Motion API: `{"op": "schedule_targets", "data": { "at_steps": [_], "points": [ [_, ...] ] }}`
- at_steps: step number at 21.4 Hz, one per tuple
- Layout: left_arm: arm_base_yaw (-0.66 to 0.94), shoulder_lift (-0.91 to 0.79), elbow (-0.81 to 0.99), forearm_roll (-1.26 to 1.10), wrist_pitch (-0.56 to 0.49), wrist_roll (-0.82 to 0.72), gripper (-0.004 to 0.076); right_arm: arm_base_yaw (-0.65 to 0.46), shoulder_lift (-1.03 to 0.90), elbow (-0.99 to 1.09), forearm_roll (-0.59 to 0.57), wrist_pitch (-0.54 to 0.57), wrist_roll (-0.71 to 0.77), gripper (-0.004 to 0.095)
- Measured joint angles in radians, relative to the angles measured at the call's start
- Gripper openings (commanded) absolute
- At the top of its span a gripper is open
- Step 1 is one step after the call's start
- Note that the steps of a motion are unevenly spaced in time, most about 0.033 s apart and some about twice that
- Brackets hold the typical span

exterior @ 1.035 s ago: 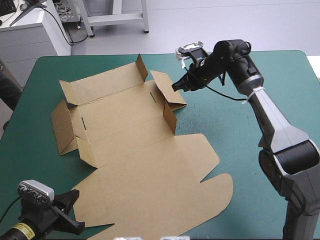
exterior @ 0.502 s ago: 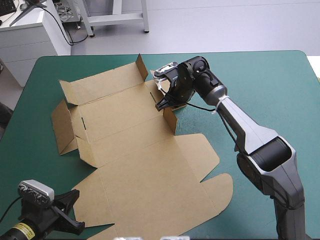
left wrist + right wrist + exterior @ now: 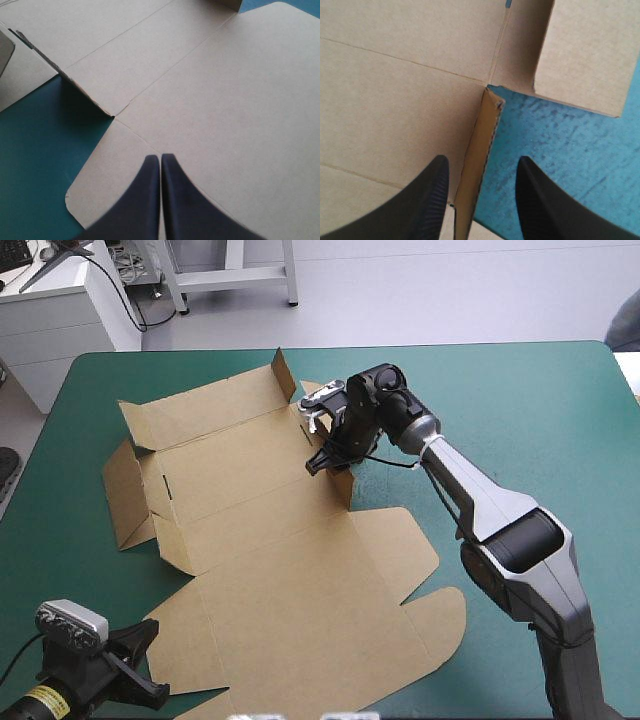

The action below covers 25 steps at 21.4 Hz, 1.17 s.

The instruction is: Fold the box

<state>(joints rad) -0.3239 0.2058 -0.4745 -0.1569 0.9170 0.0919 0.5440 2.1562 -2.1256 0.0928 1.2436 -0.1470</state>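
Observation:
The brown box [image 3: 270, 570] lies as a cut sheet on the teal-green cover, its lid panel flat toward the near edge. A short side flap [image 3: 341, 480] stands upright at the base panel's right edge. My right gripper [image 3: 318, 462] hangs over that flap's far end, open. In the right wrist view the flap's edge [image 3: 479, 150] runs up between the right gripper's [image 3: 482, 161] two fingers, with the base panel [image 3: 395, 90] on one side and bare cover on the other. My left gripper [image 3: 150, 665] rests at the near left corner, shut, its tip [image 3: 160, 159] over a rounded lid flap [image 3: 115, 195].
The rear wall [image 3: 210, 405] and its end tab [image 3: 283, 375] are raised at the far side. Side flaps [image 3: 125, 505] lie tilted at the box's left. Bare teal-green cover [image 3: 520, 420] stretches to the right of the box.
My right gripper has swung left from beyond the far right flap and come down over the upright side flap. The left arm and the box have stayed put.

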Motion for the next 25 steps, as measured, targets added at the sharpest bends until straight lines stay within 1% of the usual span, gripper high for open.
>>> {"op": "schedule_targets", "data": {
  "at_steps": [2, 4, 5, 6, 7, 8, 12, 14, 15, 17, 18, 19, 20, 22, 23, 25],
  "points": [
    [0.000, 0.000, 0.000, 0.000, 0.000, 0.000, -0.0008, 0.000, 0.029, 0.000, 0.005, -0.003, -0.005, 0.0404],
    [0.000, 0.000, 0.000, 0.000, 0.000, 0.000, -0.0008, 0.000, 0.059, 0.000, 0.018, -0.003, -0.005, 0.0373],
    [0.000, 0.000, 0.000, 0.000, 0.000, 0.000, -0.0008, 0.000, 0.065, 0.000, 0.021, -0.003, -0.005, 0.0300],
    [0.000, 0.000, 0.000, 0.000, 0.000, 0.000, -0.0008, 0.000, 0.068, 0.000, 0.024, -0.003, -0.005, 0.0255],
    [0.000, 0.000, 0.000, 0.000, 0.000, 0.000, -0.0008, 0.000, 0.068, 0.000, 0.025, -0.003, -0.005, 0.0094],
    [0.000, 0.000, 0.000, 0.000, 0.000, 0.000, -0.0008, 0.000, 0.068, 0.000, 0.025, -0.003, -0.005, -0.0001],
    [0.000, 0.000, 0.000, 0.000, 0.000, 0.003, -0.0008, 0.000, 0.068, 0.000, 0.017, -0.007, 0.004, -0.0014],
    [0.000, 0.000, 0.000, 0.000, 0.000, 0.003, -0.0008, 0.000, 0.068, 0.000, -0.037, -0.012, -0.018, -0.0014],
    [0.000, 0.000, 0.000, 0.000, 0.000, 0.003, -0.0008, 0.000, 0.068, -0.002, -0.083, -0.012, -0.060, -0.0014],
    [0.000, 0.000, 0.000, 0.000, 0.000, 0.003, -0.0008, 0.000, 0.068, -0.022, -0.135, -0.010, -0.200, -0.0015],
    [0.000, 0.000, 0.000, 0.000, 0.000, 0.003, -0.0008, 0.000, 0.068, -0.035, -0.142, -0.010, -0.275, -0.0015],
    [0.000, 0.000, 0.000, 0.000, 0.000, 0.003, -0.0008, 0.000, 0.068, -0.054, -0.141, -0.010, -0.397, -0.0015],
    [0.000, 0.000, 0.000, 0.000, 0.000, 0.003, -0.0008, 0.000, 0.068, -0.064, -0.133, -0.010, -0.464, -0.0015],
    [0.000, 0.000, 0.000, -0.001, 0.000, 0.003, -0.0008, 0.000, 0.067, -0.078, -0.100, -0.010, -0.565, -0.0015],
    [0.000, 0.000, 0.000, -0.001, 0.000, 0.003, -0.0008, 0.000, 0.066, -0.090, -0.043, -0.007, -0.655, -0.0016],
    [0.000, 0.000, 0.000, -0.001, 0.000, 0.003, -0.0008, 0.000, 0.064, -0.093, 0.013, -0.004, -0.735, -0.0016]
  ]
}}
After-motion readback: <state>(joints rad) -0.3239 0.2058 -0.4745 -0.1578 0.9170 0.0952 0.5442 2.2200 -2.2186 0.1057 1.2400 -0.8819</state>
